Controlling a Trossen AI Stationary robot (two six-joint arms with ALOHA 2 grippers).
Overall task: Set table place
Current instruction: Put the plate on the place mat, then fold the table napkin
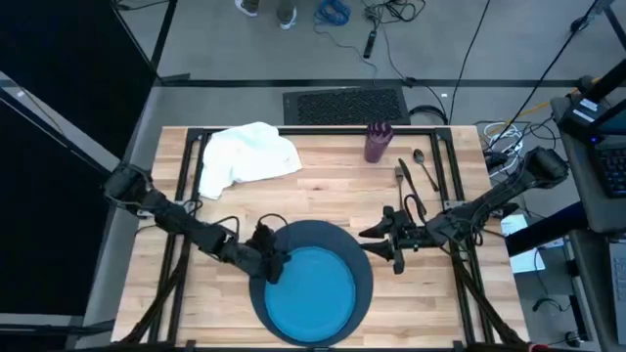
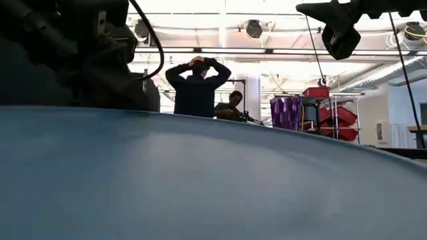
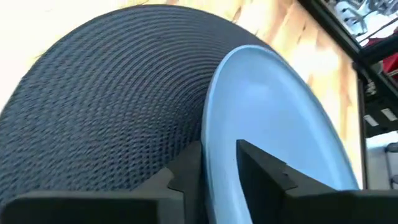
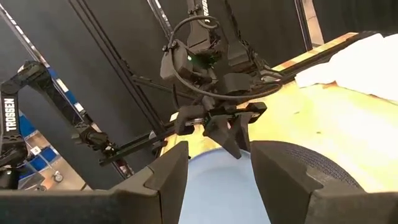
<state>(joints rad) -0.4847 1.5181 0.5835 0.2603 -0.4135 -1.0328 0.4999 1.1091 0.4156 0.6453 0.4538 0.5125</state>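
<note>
The left end effector (image 1: 277,266) grips the blue plate's (image 1: 318,293) rim over the charger (image 1: 364,262); the right end effector (image 1: 377,240), spread wide, hovers just beside them.

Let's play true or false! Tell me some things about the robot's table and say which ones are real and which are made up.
1. The bright blue round plate lies on the dark grey woven round charger. True.
2. The left gripper grips the blue plate's rim. True; its fingers straddle the edge.
3. The purple cup stands on the blue plate. False; it stands at the far edge of the light-wood table, beside the cutlery.
4. The white cloth napkin is folded neatly under the fork. False; it lies crumpled at the far left.
5. The right gripper holds a spoon. False; it is open and empty, beside the charger.
</note>
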